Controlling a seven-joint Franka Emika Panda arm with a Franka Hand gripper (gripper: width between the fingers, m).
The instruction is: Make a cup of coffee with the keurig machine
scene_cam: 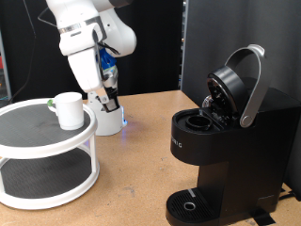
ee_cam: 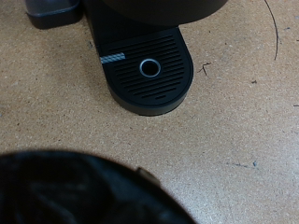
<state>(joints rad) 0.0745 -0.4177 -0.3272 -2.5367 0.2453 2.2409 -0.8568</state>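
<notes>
Exterior view: hand (scene_cam: 109, 101) low over counter (scene_cam: 141, 132), just beside white tiered stand (scene_cam: 47, 141); fingers hidden, can't tell opening or any hold. Cup (scene_cam: 69, 109) on stand's top tier, near hand. Keurig machine (scene_cam: 221, 146) at right, lid up, drip tray (ee_cam: 149, 79) bare in wrist view. Risk: arm swing clipping cup off tier edge.

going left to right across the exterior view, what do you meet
white two-tier stand → cup on its top tier → gripper → keurig machine, lid raised
</notes>
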